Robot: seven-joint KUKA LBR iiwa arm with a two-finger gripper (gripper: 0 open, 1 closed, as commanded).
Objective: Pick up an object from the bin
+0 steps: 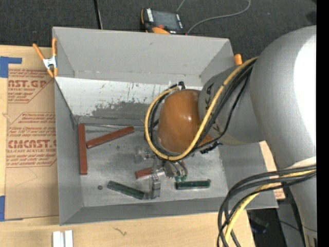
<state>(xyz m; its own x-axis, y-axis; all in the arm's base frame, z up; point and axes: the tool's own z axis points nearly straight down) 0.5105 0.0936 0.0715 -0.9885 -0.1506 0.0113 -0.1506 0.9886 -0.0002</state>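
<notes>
A short reddish-brown rectangular block [143,173] lies flat on the floor of the grey metal bin [139,60], near the middle of its front side; it runs roughly left to right, slightly tilted; its right end is covered.

Scuffed matt metal bin [103,94]; glossy orange cover [177,120].

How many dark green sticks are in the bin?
2. In view, one green stick lies left of the gripper, the other right of it; the arm may hide more.
</notes>
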